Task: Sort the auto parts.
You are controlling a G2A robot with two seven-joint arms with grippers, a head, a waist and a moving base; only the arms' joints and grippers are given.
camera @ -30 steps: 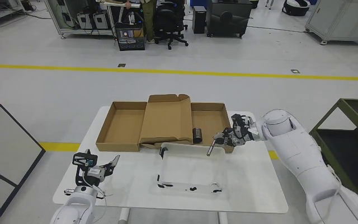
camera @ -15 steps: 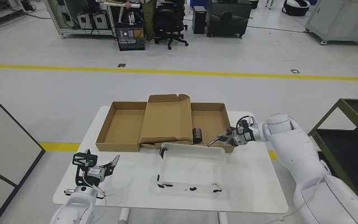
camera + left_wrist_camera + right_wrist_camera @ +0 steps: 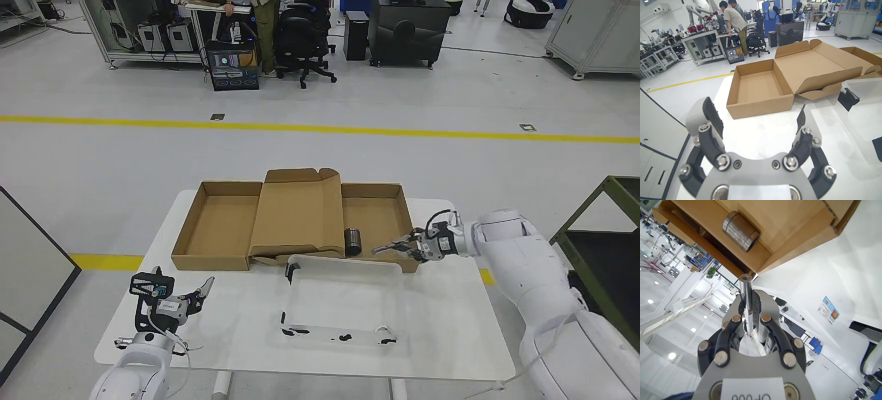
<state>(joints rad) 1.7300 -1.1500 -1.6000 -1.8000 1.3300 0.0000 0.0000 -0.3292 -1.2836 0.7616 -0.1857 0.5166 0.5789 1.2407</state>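
My right gripper [image 3: 408,243] is shut on a thin silver threaded rod [image 3: 385,247] just above the front wall of the cardboard box's right compartment [image 3: 380,212]. In the right wrist view the rod [image 3: 745,283] sticks out past the shut gripper [image 3: 748,295] towards the box corner. A dark steel sleeve [image 3: 352,241] lies inside that compartment near its front wall, and it also appears as the sleeve [image 3: 740,236] in the right wrist view. My left gripper [image 3: 196,295] rests open at the table's front left, with nothing between its fingers [image 3: 712,115].
The box's left compartment [image 3: 215,225] holds nothing, and a folded lid [image 3: 297,212] covers the middle. A clear plastic bin [image 3: 335,272] with black clips stands in front of the box. A green-framed rack [image 3: 600,240] stands off the table's right side.
My right gripper has kept the rod at the box's front wall, tilting it more level. The left arm has stayed still.
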